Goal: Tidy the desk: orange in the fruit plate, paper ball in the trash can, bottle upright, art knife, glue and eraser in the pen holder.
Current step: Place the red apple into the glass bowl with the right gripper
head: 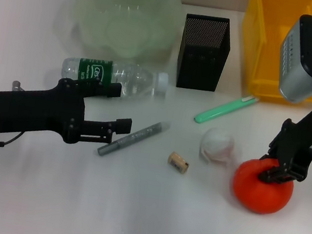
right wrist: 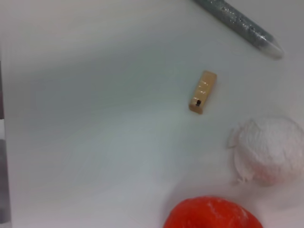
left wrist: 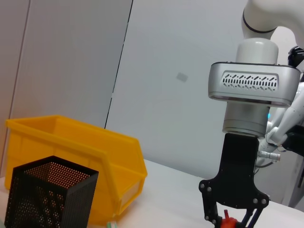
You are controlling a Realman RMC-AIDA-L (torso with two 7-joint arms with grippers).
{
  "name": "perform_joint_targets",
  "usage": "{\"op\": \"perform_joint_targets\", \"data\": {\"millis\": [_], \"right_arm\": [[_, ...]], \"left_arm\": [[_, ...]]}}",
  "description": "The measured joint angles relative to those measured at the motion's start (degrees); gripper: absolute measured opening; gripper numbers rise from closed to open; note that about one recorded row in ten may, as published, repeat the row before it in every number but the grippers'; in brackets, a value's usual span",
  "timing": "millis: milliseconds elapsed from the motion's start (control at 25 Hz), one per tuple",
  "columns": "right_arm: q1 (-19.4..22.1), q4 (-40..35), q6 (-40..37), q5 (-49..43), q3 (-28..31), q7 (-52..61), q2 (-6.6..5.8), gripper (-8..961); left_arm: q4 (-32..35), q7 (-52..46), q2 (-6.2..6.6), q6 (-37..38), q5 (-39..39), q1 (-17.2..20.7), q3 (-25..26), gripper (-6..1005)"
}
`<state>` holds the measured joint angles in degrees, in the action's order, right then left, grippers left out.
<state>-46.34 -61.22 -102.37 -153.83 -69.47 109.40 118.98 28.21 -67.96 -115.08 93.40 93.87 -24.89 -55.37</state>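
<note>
Head view has our right gripper [head: 278,172] with jaws closing on the orange [head: 262,185]; it could roll free toward the paper ball [head: 218,144]. Left gripper [head: 122,112] idles, jaws apart.

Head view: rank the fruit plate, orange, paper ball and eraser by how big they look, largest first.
1. fruit plate, clearly the widest, even at the far side of the desk.
2. orange, under the right claw.
3. paper ball.
4. eraser, smallest.
</note>
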Motion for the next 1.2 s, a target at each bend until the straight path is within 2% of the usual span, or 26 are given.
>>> {"op": "perform_joint_targets", "data": {"millis": [120, 280, 320, 360, 560, 680, 760, 800, 840, 880, 920, 1000, 1040, 1080, 1120, 1160, 1200], "right_arm": [[-0.2, -1.4, -2.1, 0.1, 0.7, 0.0, -0.09, 285], [-0.9, -5.1, -6.6, 0.3, 5.0, 0.1, -0.19, 231], [-1.7, -7.0, -9.2, 0.9, 8.2, -0.3, -0.48, 217], [-1.7, -7.0, -9.2, 0.9, 8.2, -0.3, -0.48, 208], [-3.1, -10.9, -13.1, 8.9, 16.9, -2.0, -2.46, 168], [-3.3, -11.2, -11.6, 12.1, 19.3, -2.6, -2.74, 152], [-3.0, -10.7, -6.2, 17.6, 21.3, -3.4, -2.73, 142], [-3.0, -10.7, -6.2, 17.6, 21.3, -3.4, -2.73, 136], [-2.4, -9.8, -1.4, 21.1, 21.2, -3.7, -2.34, 131], [-2.4, -9.8, -1.4, 21.1, 21.2, -3.7, -2.34, 123], [-2.1, -8.2, 3.8, 24.4, 20.8, -4.7, -1.57, 115], [-2.1, -7.3, 6.3, 25.4, 20.8, -5.3, -1.08, 100], [-2.6, -4.8, 12.5, 27.7, 20.2, -6.5, -0.01, 92], [-2.6, -4.8, 12.5, 27.7, 20.2, -6.5, -0.01, 87], [-2.8, -1.7, 19.5, 31.0, 17.8, -7.8, 0.35, 81], [-2.8, -1.7, 19.5, 31.0, 17.8, -7.8, 0.35, 76], [-2.9, 0.5, 23.3, 33.8, 15.5, -8.7, 0.35, 70]], "left_arm": [[0.0, 0.1, 0.05, 0.1, 0.0, 0.0, 0.0, 832], [0.0, 0.1, 0.13, 0.1, 0.0, 0.1, 0.0, 832], [0.0, 0.1, 0.13, 0.1, 0.0, 0.1, 0.1, 832], [0.0, 0.1, 0.13, 0.1, 0.0, 0.1, 0.1, 832], [0.0, 0.2, 0.13, 0.2, 0.0, 0.3, 0.1, 831], [0.1, 0.2, 0.13, 0.2, 0.0, 0.4, 0.1, 831], [0.1, 0.2, 0.12, 0.2, 0.0, 0.4, 0.2, 830], [0.1, 0.2, 0.12, 0.2, 0.0, 0.4, 0.2, 830], [0.1, 0.2, 0.12, 0.2, 0.0, 0.4, 0.4, 830], [0.1, 0.2, 0.12, 0.2, 0.0, 0.4, 0.4, 830], [0.1, 0.2, 0.15, 0.2, 0.0, 0.4, 0.7, 830], [0.1, 0.2, 0.16, 0.3, 0.0, 0.4, 0.9, 830], [0.1, 0.2, 0.17, 0.3, 0.0, 0.5, 1.0, 830], [0.1, 0.2, 0.17, 0.3, 0.0, 0.5, 1.0, 830], [0.1, 0.2, 0.17, 0.3, 0.0, 0.5, 1.1, 829], [0.1, 0.2, 0.17, 0.3, 0.0, 0.5, 1.1, 829], [0.1, 0.2, 0.17, 0.3, 0.0, 0.5, 1.1, 829]]}}
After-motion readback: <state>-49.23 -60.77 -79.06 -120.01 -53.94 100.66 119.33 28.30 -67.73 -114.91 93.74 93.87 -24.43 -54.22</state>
